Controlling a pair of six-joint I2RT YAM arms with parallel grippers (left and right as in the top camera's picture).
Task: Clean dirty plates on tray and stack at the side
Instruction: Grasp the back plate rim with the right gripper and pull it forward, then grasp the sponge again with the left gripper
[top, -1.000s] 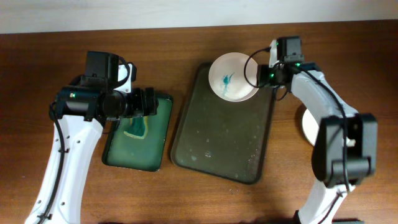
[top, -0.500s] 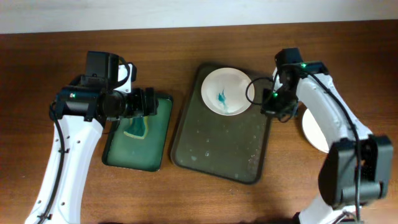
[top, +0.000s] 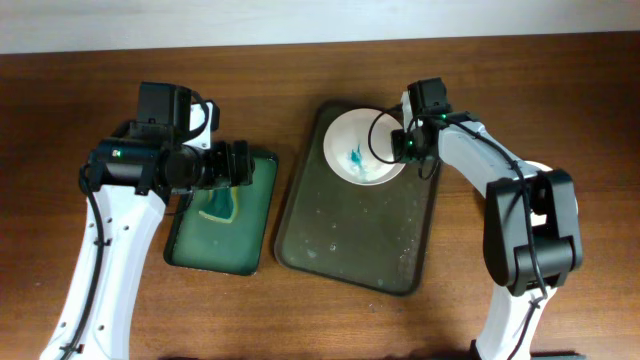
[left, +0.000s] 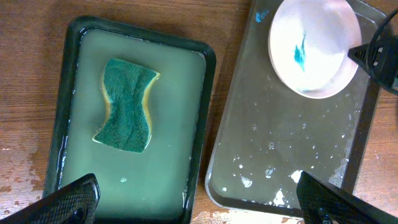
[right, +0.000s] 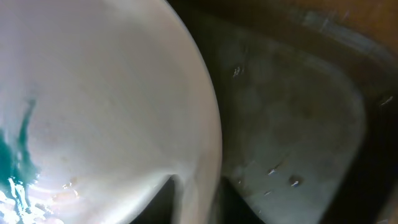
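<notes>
Straddling the right-hand rim of the dirty plate (top: 358, 150), the right gripper (top: 403, 147) sits low at the edge. Its wrist camera is so close that white porcelain fills most of the frame. The rim runs down between two dark shapes that are probably its fingers, but I cannot tell whether they are clamped on it or only bracketing it. Taking the plate by the edge makes sense, since a shallow dish lying flat offers nothing else to pinch. The plate lies in the far part of the tray (top: 340, 245), a blue smear (top: 357, 155) across its middle, so it is not yet wiped. Water beads dot the tray floor around it, which suggests the tray is there to catch the mess. Further out, the left gripper (left: 199, 208) hangs wide open and empty above the green tray, where the sponge (left: 127, 104) lies, presumably kept there for scrubbing.
</notes>
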